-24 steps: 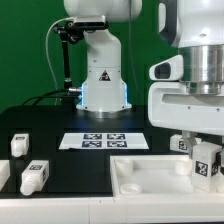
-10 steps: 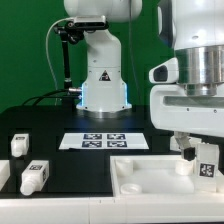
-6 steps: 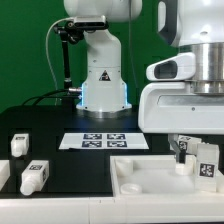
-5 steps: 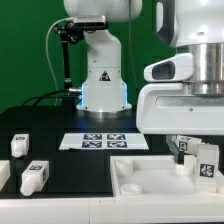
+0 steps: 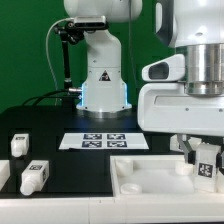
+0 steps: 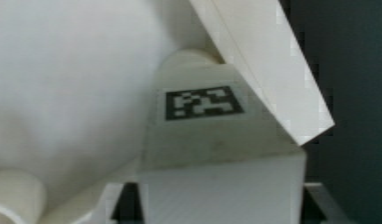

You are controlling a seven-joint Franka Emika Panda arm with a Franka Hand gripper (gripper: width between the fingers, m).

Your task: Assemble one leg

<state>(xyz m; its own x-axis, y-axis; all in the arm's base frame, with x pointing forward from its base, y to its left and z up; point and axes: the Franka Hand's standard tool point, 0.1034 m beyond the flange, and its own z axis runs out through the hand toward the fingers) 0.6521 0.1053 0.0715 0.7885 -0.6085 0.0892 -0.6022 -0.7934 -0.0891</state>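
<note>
Exterior view. You have the arm's two-finger gripper (image 5: 203, 152) down at the table's near edge toward the exterior view's right, over the large white tray-like plastic panel (image 5: 150, 175). A small white stubby plastic leg with a black-and-white tag (image 5: 207, 164) sits between the fingers; it looks pinched, but the contact is too small to confirm, so I cannot tell the grip for certain. The leg hangs close above or at the panel's corner; whether it touches is unclear.

Count here: four legs visible. One at the gripper, one just behind it, two loose ones (image 5: 33, 177) (image 5: 18, 144) near the table's edge on the exterior view's left, well apart from the panel. One panel. One flat white marker board (image 5: 104, 140) mid-table before the arm's base.

Wrist view. Very close: one tagged leg (image 6: 209, 150) fills the frame against white panel surfaces (image 6: 72, 100). The fingers' dark pads show at the bottom, on both sides of the leg.

Progress, judged: leg fetched and brought to the panel; seating or screwing it home is not yet shown done.
</note>
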